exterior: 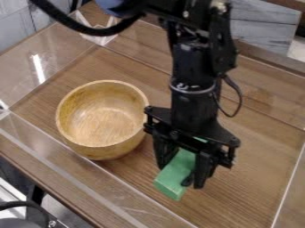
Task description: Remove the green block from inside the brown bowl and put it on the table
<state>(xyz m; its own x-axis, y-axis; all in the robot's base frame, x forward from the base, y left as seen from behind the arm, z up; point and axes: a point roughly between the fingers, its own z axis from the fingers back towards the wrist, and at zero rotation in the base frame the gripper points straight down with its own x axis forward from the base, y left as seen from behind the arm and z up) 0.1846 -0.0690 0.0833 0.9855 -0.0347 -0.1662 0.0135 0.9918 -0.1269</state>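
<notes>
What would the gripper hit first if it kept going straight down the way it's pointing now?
The table, most likely. The gripper points steeply down, shut on the green block, whose lower end would probably land first, beside the brown bowl. How far it hangs above the wood is unclear.

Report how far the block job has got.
Done: the brown bowl is empty, the green block is out. In hand: the gripper is shut on the block, right of the bowl, low over the table. Left: set it down and let go; contact with the table is unclear.
</notes>
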